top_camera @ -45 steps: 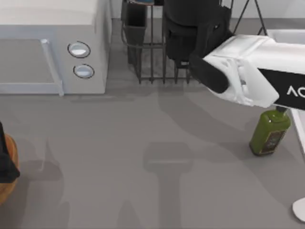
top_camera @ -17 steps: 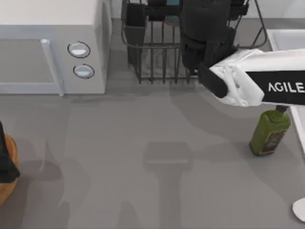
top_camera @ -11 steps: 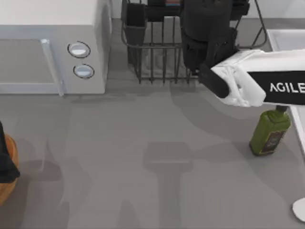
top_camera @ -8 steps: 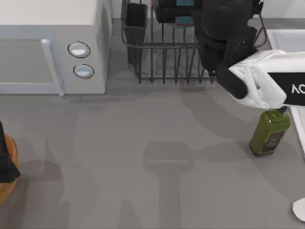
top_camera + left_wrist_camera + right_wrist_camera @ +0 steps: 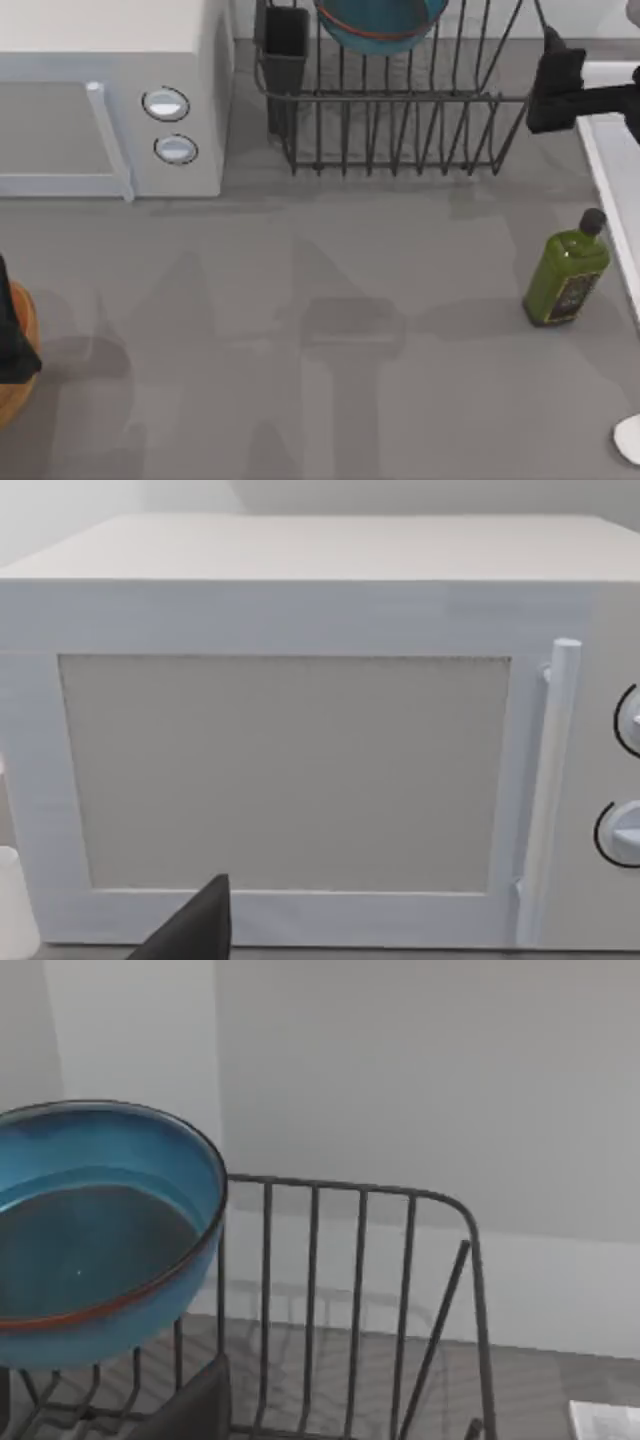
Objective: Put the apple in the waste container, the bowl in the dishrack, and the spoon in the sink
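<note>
The blue bowl (image 5: 380, 20) (image 5: 100, 1230) rests tilted among the bars at the back of the black dishrack (image 5: 400, 130) (image 5: 350, 1290), free of any gripper. My right gripper (image 5: 558, 85) hovers just right of the rack, beside the sink rim (image 5: 605, 150); one dark finger (image 5: 200, 1405) shows, and the gripper is open and empty. The spoon's white tip (image 5: 630, 437) lies at the front right edge. My left gripper (image 5: 8, 345) is parked over the orange-brown waste container (image 5: 18, 385), open, with one finger (image 5: 195, 930) facing the microwave. The apple is hidden.
A white microwave (image 5: 110, 100) (image 5: 300, 730) fills the back left. A green bottle (image 5: 568, 270) stands front right of the rack, near the sink. The black cutlery cup (image 5: 285, 35) sits at the rack's left corner. Bare grey tabletop (image 5: 320, 330) spans the middle.
My right arm has drawn back from over the dishrack to the right, past the rack's end. The bowl, let go, stays in the rack. The left arm has not moved.
</note>
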`<state>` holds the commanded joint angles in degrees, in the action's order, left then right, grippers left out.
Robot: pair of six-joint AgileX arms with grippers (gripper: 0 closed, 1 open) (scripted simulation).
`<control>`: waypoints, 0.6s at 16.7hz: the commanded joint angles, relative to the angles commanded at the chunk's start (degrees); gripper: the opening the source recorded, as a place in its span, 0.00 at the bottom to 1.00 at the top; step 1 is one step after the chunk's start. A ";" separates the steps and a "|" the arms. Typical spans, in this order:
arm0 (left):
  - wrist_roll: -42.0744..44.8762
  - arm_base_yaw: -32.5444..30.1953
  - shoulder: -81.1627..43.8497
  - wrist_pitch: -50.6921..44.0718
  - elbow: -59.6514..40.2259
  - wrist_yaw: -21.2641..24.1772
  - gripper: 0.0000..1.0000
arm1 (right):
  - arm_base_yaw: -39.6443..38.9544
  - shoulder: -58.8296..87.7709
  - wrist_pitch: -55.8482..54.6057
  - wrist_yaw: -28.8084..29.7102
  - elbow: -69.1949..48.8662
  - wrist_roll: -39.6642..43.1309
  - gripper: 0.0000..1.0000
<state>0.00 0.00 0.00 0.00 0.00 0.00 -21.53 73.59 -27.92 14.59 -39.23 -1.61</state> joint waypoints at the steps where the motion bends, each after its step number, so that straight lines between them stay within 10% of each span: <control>1: 0.00 0.00 0.00 0.00 0.00 0.00 1.00 | 1.94 -6.93 2.38 -2.24 4.85 0.26 1.00; 10: 0.00 0.00 0.00 0.00 0.00 0.00 1.00 | 17.48 -61.68 22.91 -13.91 35.10 2.02 1.00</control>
<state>0.00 0.00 0.00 0.00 0.00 0.00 -4.06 11.91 -5.01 0.67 -4.14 0.41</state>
